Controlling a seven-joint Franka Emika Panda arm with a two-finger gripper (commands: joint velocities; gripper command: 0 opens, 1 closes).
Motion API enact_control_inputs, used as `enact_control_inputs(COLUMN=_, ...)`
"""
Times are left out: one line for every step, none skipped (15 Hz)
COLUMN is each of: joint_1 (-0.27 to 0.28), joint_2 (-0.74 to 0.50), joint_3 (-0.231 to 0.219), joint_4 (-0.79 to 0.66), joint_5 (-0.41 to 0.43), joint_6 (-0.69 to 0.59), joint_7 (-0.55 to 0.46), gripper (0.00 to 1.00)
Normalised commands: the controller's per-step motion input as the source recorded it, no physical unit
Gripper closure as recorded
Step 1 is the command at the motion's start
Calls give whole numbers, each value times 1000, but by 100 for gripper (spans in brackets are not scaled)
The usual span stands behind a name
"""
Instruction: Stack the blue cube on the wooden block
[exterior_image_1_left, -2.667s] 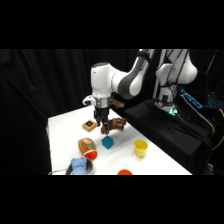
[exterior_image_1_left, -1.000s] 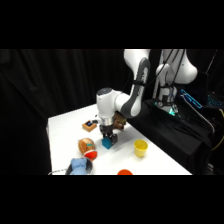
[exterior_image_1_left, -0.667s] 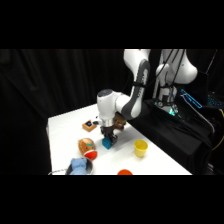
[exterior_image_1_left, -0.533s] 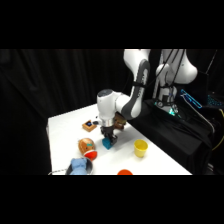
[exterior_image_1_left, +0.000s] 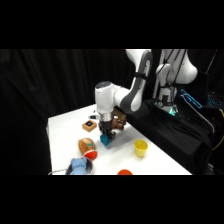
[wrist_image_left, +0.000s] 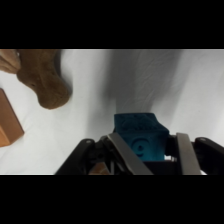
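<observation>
The blue cube (exterior_image_1_left: 106, 141) is held just above the white table (exterior_image_1_left: 65, 130), in front of the wooden block (exterior_image_1_left: 90, 125) with the dark mark on top. My gripper (exterior_image_1_left: 106, 135) has come straight down over the cube. In the wrist view the blue cube (wrist_image_left: 140, 136) sits between the two fingers (wrist_image_left: 124, 156) of my gripper (wrist_image_left: 147, 145), which is shut on its sides. The cube's lower part is hidden by the linkage. An edge of the wooden block (wrist_image_left: 7, 120) shows at the left of the wrist view.
A dark brown irregular piece (exterior_image_1_left: 119, 121) (wrist_image_left: 45, 80) lies just behind the gripper. A yellow cup (exterior_image_1_left: 141, 147) stands to the right. An orange ball (exterior_image_1_left: 87, 146), a light-blue plush toy (exterior_image_1_left: 80, 165) and a red item (exterior_image_1_left: 124, 172) lie near the front edge.
Since 2.7 s ago the gripper has come down onto the blue cube. It has also closed on the cube.
</observation>
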Motion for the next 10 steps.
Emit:
enact_control_inputs(joint_1=30, joint_2=-388, joint_3=-38, joint_4=-52, joint_5=-100, joint_6=-390, joint_7=95, gripper=74)
enact_control_inputs(joint_1=10, joint_2=-352, joint_3=-34, joint_4=-15, joint_5=-81, joint_6=-384, joint_7=78, gripper=74)
enact_control_inputs(joint_1=-14, joint_2=-317, joint_3=-28, joint_4=25, joint_5=-52, joint_6=-391, joint_7=56, gripper=74)
enact_control_inputs(joint_1=-35, joint_2=-291, joint_3=-24, joint_4=54, joint_5=-27, joint_6=-386, joint_7=31, gripper=74)
enact_control_inputs(joint_1=-50, joint_2=-267, joint_3=-33, joint_4=86, joint_5=-14, joint_6=-386, joint_7=22, gripper=74)
enact_control_inputs(joint_1=-51, joint_2=-232, joint_3=-43, joint_4=108, joint_5=-18, joint_6=-369, joint_7=22, gripper=74)
enact_control_inputs(joint_1=-65, joint_2=-197, joint_3=-56, joint_4=142, joint_5=-9, joint_6=-355, joint_7=19, gripper=74)
enact_control_inputs(joint_1=-83, joint_2=-162, joint_3=-68, joint_4=174, joint_5=2, joint_6=-348, joint_7=12, gripper=74)
enact_control_inputs(joint_1=-88, joint_2=-130, joint_3=-76, joint_4=190, joint_5=-1, joint_6=-326, joint_7=14, gripper=74)
enact_control_inputs(joint_1=-101, joint_2=-101, joint_3=-84, joint_4=207, joint_5=5, joint_6=-309, joint_7=6, gripper=74)
